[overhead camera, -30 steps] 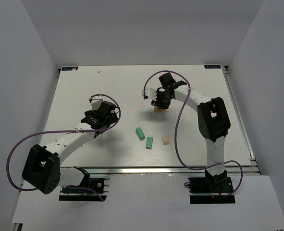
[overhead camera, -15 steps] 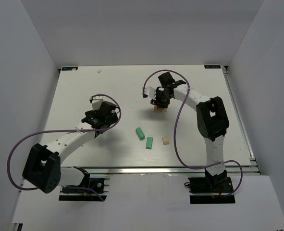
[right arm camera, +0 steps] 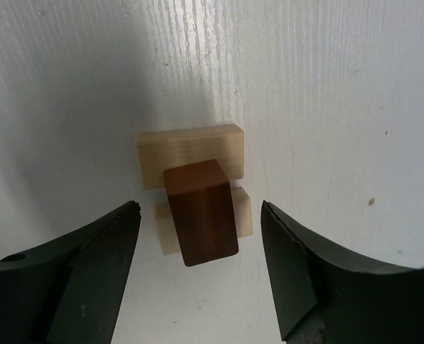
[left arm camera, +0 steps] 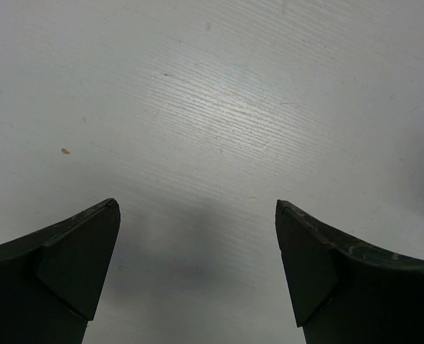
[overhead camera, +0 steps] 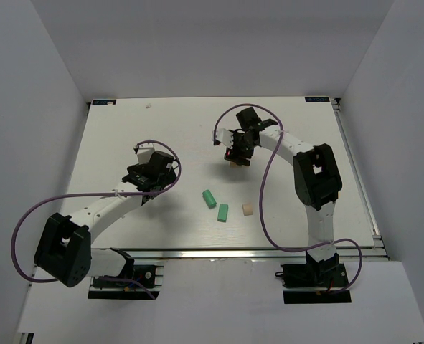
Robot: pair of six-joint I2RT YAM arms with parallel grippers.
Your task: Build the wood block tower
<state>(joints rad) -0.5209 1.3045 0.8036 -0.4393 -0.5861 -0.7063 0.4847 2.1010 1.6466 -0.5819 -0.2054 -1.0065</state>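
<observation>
A: So, desk state, near edge first?

B: Nearest the bases, three loose pieces lie on the desk (overhead camera: pixel 125 129). One green block (overhead camera: pixel 209 198), a second green block (overhead camera: pixel 223 212) just right of it, and a loose tan block (overhead camera: pixel 247 208) further right. All lie apart, none touching.

A: Left arm?

B: Left fingers (left arm camera: pixel 61 272) hover mid-left, a bit farther back than the loose pieces. They are spread wide with nothing between them, just bare desk below.

A: Tower?

B: The wood block tower (right arm camera: pixel 197 193) is farther back, right of centre, directly under the right wrist. Two pale tan blocks (right arm camera: pixel 190 147) lie flat, side by side. The dark brown block (right arm camera: pixel 201 222) sits on top, over the seam between them.

A: Right fingers?

B: Right fingers (right arm camera: pixel 75 279) are apart, one on either side of the dark brown block. There's a clear gap on both sides, so no contact. In the overhead view the wrist hides most of the tower.
</observation>
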